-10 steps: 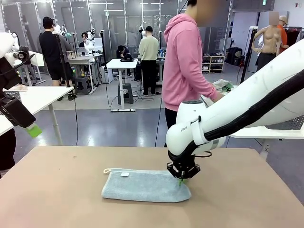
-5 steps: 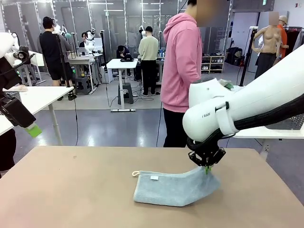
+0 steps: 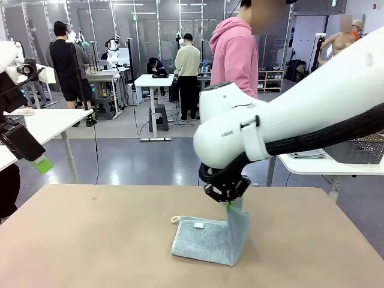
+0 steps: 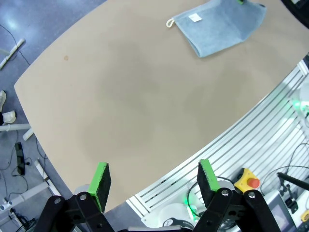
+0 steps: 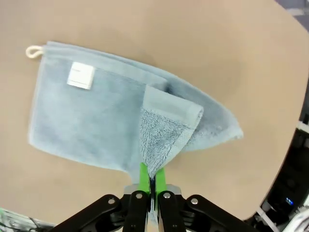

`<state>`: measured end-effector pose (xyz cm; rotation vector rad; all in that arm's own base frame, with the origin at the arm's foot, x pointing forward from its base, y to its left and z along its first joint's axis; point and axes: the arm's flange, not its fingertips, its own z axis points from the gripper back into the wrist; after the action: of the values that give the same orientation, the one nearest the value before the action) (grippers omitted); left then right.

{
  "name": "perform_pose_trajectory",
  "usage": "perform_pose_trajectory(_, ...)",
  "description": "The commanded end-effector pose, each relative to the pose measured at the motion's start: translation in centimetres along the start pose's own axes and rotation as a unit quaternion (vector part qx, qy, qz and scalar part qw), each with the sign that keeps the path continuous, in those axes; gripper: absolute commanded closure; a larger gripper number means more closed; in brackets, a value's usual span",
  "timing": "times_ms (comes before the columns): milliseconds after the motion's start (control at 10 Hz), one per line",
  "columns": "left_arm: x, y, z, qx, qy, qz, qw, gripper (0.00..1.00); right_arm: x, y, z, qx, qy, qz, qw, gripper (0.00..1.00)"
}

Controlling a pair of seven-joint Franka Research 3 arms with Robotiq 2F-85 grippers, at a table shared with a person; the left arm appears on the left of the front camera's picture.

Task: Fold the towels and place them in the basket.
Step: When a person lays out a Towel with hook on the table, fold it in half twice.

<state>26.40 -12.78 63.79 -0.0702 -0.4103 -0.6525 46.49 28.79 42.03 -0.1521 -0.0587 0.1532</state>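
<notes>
Right claw (image 3: 228, 206) clenched on blue towel (image 3: 201, 241) edge; lay it flush over the loop (image 3: 174, 219) end, corners aligned, w/o dragging on tabletop (image 3: 78, 240).

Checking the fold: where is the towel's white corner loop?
In the front view the white loop lies on the table at the far left corner of the blue-grey towel, opposite the edge that the right gripper holds up.

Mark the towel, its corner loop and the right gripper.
blue-grey towel (image 3: 201, 240), front view, flat lower layer.
corner loop (image 5: 33, 51), right wrist view, white ring.
right gripper (image 5: 151, 177), right wrist view, between green pads clamping the towel's edge.
</notes>
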Motion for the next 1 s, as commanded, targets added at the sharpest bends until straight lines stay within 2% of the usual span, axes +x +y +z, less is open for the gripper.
perform_pose_trajectory(0, 0.3, 0.0, 0.2, -0.001, -0.002, 0.004, 1.0, 0.1, 1.6, 3.3, -1.1, 0.024, -0.011, -0.009, 1.0, 1.0)
perform_pose_trajectory(300, 0.3, 0.0, 0.2, -0.001, -0.002, 0.004, 1.0, 0.1, 2.8, 7.3, -2.6, 0.055, 0.003, -0.008, 0.998, 1.0)
perform_pose_trajectory(700, 0.3, 0.0, 0.2, -0.001, -0.002, 0.004, 1.0, 0.1, 4.4, 10.4, -4.4, 0.058, 0.027, -0.017, 0.998, 1.0)
perform_pose_trajectory(800, 0.3, 0.0, 0.2, -0.001, -0.002, 0.004, 1.0, 0.1, 4.6, 10.9, -4.9, 0.057, 0.033, -0.023, 0.998, 0.66)
perform_pose_trajectory(900, 0.3, 0.0, 0.2, -0.001, -0.002, 0.004, 1.0, 0.1, 4.6, 11.0, -4.9, 0.057, 0.035, -0.025, 0.997, 0.41)
